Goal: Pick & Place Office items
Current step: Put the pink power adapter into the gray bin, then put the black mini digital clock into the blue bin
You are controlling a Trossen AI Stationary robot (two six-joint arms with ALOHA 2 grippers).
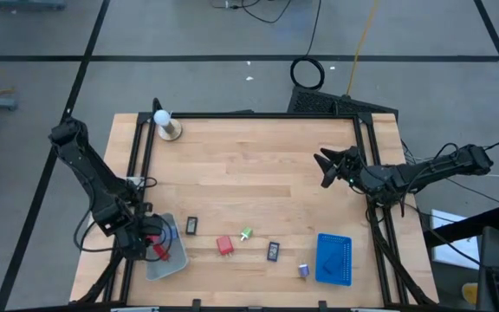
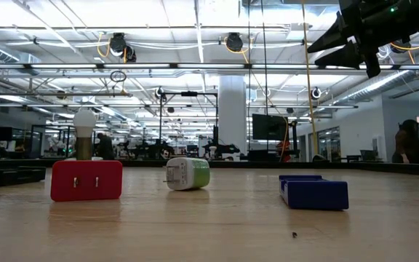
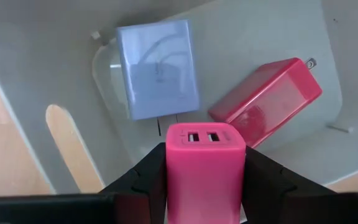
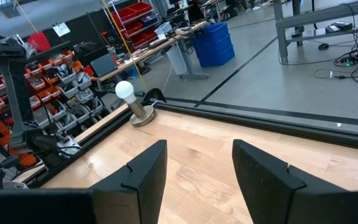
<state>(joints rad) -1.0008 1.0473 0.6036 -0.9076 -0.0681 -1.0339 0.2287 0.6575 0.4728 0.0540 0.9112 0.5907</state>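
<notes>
My left gripper [image 1: 154,245] hangs over the grey tray [image 1: 173,264] at the table's near left, shut on a pink-red block [image 3: 205,168] with two ports in its end. On the tray floor lie a light-blue block [image 3: 157,68] and a red block [image 3: 266,99] with prongs. On the wood rest a red block [image 1: 224,246], a green-white bit [image 1: 246,234], two black rectangles [image 1: 191,226] [image 1: 273,251] and a purple bit [image 1: 303,270]. My right gripper [image 1: 326,166] stands open and level above the table's right side, holding nothing. My left gripper pinches the pink-red block by two opposite sides [image 3: 174,171] between its two fingers [image 3: 138,180]. The fingers come from above, pointing down. The block's port end [image 3: 205,135] faces up away from the tray floor. Whether the block touches the floor, I cannot tell.
A blue tray [image 1: 333,258] sits at the near right. A white bulb on a metal base [image 1: 165,121] stands at the far left corner. Black rails [image 1: 258,115] frame the table. The middle and far part of the wood is bare.
</notes>
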